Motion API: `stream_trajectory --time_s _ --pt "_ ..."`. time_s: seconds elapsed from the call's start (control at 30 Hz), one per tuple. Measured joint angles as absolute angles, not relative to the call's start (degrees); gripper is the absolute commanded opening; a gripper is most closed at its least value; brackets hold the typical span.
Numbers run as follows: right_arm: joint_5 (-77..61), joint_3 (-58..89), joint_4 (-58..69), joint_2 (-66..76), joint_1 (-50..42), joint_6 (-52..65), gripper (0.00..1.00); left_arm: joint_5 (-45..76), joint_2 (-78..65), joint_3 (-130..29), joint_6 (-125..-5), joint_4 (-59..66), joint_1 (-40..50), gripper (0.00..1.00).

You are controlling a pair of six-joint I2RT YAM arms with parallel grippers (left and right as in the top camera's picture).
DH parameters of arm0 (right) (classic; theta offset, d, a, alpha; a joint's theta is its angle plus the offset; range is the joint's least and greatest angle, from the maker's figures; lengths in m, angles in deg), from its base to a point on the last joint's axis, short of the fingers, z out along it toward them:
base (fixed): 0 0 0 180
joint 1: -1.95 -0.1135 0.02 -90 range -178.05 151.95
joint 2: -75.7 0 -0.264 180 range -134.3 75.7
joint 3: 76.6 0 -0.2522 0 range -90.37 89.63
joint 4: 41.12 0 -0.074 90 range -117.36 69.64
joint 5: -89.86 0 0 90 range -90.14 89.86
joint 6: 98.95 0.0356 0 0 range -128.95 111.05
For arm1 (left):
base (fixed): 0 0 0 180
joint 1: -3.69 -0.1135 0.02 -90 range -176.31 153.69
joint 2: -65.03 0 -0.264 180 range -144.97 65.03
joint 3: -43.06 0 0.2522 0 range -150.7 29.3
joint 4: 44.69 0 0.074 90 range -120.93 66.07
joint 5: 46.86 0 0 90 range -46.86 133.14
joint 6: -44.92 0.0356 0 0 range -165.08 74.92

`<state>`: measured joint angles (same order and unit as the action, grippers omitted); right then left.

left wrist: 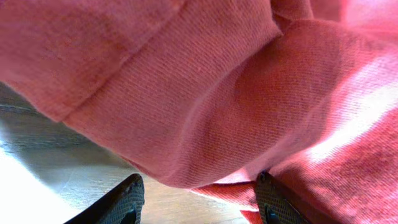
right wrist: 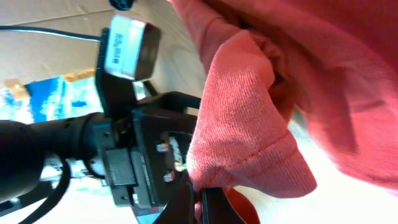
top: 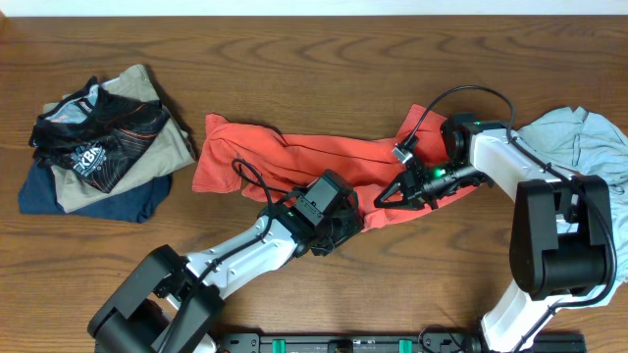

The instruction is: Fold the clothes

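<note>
The limp, light coral-red cotton T-shirt lies bunched mid-table; hems should grip best. The right end effector clamps a hem; the left end effector gapes at its near edge.

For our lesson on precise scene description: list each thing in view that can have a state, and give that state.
red T-shirt: bunched in a long strip, not folded
grey-blue shirt: crumpled heap at far right
clothes pile: roughly stacked at far left
left gripper: open, fingers astride a shirt fold
right gripper: shut on red T-shirt hem
</note>
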<state>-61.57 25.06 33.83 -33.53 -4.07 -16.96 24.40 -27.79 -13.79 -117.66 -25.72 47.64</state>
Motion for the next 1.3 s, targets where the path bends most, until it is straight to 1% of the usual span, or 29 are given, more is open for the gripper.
stream_trajectory --time_s 0.07,0.1,0.13,0.2,0.23,0.27,0.4,0.43,0.47,0.53,0.97,1.0,1.07,1.1,1.2,1.3 --pt "-62.9 25.1 33.9 -33.5 -4.1 -17.0 0.01 24.1 -27.8 -13.8 -118.0 -26.1 47.6 0.58" --pt "-63.7 25.1 33.9 -33.5 -4.1 -17.0 0.01 24.0 -27.8 -13.8 -118.2 -26.3 47.6 0.55" --pt "-64.2 25.1 33.9 -33.5 -4.1 -17.0 0.01 24.0 -27.8 -13.8 -118.6 -26.5 47.6 0.50" --pt "-65.1 25.1 33.9 -33.5 -4.1 -17.0 0.01 24.0 -27.8 -13.8 -118.9 -26.9 47.6 0.35" --pt "-65.3 25.1 33.9 -33.5 -4.1 -17.0 0.01 24.0 -27.8 -13.8 -118.9 -26.9 47.6 0.30" --pt "-65.8 25.1 33.9 -33.5 -4.1 -17.0 0.01 24.1 -27.8 -13.8 -118.9 -26.9 47.7 0.27" --pt "-66.8 25.1 33.9 -33.5 -4.1 -17.0 0.01 25.1 -27.8 -13.8 -118.7 -27.0 47.7 0.25" --pt "-66.9 25.1 34.0 -33.5 -4.1 -17.0 0.01 25.3 -27.8 -13.8 -118.8 -27.0 47.7 0.23" --pt "-67.1 25.1 34.1 -33.5 -4.1 -17.0 0.01 25.6 -27.8 -13.8 -118.8 -27.0 47.7 0.19" --pt "-67.3 25.1 34.2 -33.5 -4.1 -17.0 0.01 26.1 -27.8 -13.8 -119.0 -27.1 47.7 0.06" --pt "-67.6 25.1 34.2 -33.5 -4.1 -17.2 0.01 26.8 -27.8 -13.8 -118.8 -27.1 47.7 0.06" --pt "-67.6 25.1 34.2 -33.5 -4.1 -17.3 0.03 26.8 -27.8 -13.8 -118.5 -27.1 47.7 0.06" --pt "-67.3 25.1 33.5 -33.5 -4.1 -17.6 0.11 26.4 -27.8 -13.8 -117.6 -27.0 47.7 0.06" --pt "-66.6 25.1 32.9 -33.5 -4.1 -17.7 0.12 26.0 -27.8 -13.8 -116.6 -26.3 47.7 0.06" --pt "-61.7 25.0 31.5 -33.5 -3.8 -17.9 0.12 25.2 -27.1 -13.7 -113.7 -20.6 47.7 0.06" --pt "-52.4 25.0 31.3 -33.5 -3.0 -15.7 0.13 25.1 -24.8 -13.5 -110.6 -11.9 47.7 0.06"
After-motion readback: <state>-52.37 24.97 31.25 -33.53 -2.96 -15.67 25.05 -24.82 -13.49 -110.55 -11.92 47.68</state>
